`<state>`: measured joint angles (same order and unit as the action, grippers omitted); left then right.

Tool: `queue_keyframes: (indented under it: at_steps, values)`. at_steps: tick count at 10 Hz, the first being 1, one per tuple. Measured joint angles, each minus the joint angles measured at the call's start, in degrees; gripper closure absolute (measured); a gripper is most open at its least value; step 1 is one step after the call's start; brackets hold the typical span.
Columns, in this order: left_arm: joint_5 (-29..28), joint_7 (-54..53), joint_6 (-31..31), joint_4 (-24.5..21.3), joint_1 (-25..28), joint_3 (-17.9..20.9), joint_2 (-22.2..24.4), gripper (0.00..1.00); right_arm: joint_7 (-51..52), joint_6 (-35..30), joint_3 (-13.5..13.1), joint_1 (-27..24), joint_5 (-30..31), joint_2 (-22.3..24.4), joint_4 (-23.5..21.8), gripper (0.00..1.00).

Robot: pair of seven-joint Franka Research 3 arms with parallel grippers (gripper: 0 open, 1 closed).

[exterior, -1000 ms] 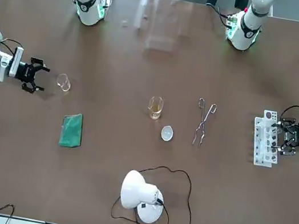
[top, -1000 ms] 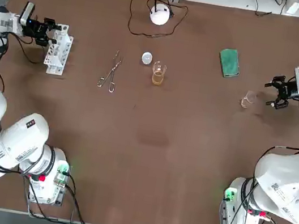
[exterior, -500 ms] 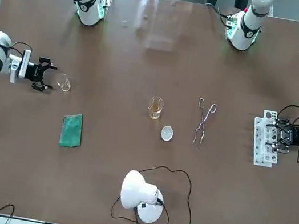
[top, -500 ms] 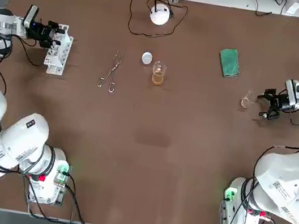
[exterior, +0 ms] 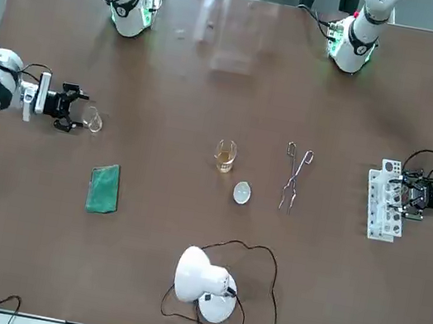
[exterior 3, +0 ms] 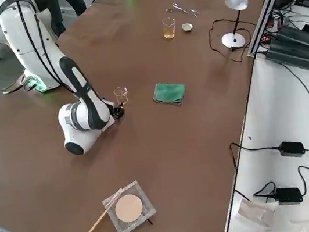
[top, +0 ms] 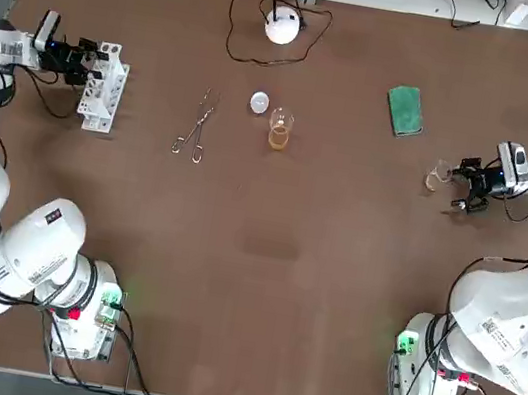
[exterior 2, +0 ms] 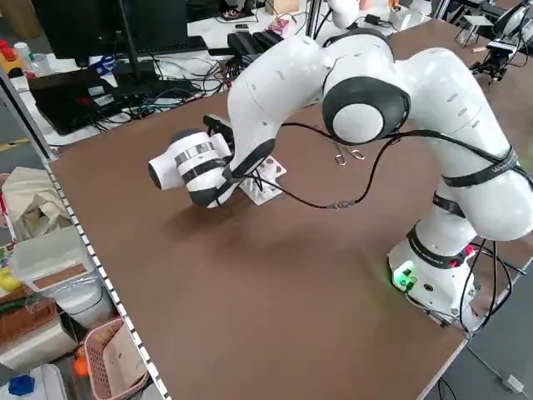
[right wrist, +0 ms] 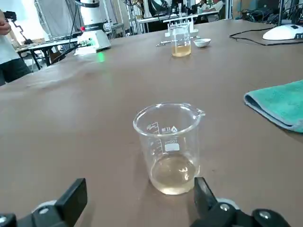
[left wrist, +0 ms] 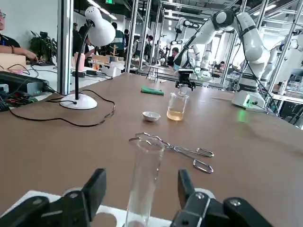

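We see the right gripper [top: 460,185], fingers spread wide, just short of the small beaker [top: 437,176] on the table's right. The left gripper [top: 88,62], fingers closing, straddles a glass tube [left wrist: 143,184] in the rack [top: 101,94].

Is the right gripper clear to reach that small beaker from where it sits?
Probably yes. The open right gripper faces the upright small beaker just ahead, only bare table between. The green cloth lies aside; the left gripper is far off at the tube rack.
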<state>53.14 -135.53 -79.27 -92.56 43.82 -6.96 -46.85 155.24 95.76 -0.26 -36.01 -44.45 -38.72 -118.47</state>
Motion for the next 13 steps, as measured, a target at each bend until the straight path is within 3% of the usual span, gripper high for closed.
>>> queue_keyframes:
  at_steps: [1, 5, 8, 9, 13]
  values:
    - [0.00, 0.00, 0.00, 0.00, 0.21, -0.06, 0.00, 0.42, 0.04, 0.01, 0.01, 0.00, -0.74, 0.00, -0.01, 0.00]
    - [0.00, -0.02, 0.00, 0.00, 0.23, -0.24, 0.00, 0.65, 0.06, 0.18, 0.09, 0.68, -4.11, -0.14, -0.44, 0.00]
    - [0.00, -0.03, 0.00, 0.02, 0.23, -0.24, 0.00, 0.70, 0.07, 0.40, 0.11, 2.48, -5.84, -0.30, -0.65, 0.00]
    - [0.83, -0.47, 0.02, 0.23, 0.30, -0.40, 0.02, 0.78, 0.10, 0.49, 0.11, 2.85, -6.12, -0.33, -0.65, 0.00]
    - [0.81, -0.47, 0.03, 0.23, 0.29, -0.39, 0.05, 0.78, 0.49, 0.51, 0.12, 4.03, -6.83, -0.85, -0.86, 0.00]
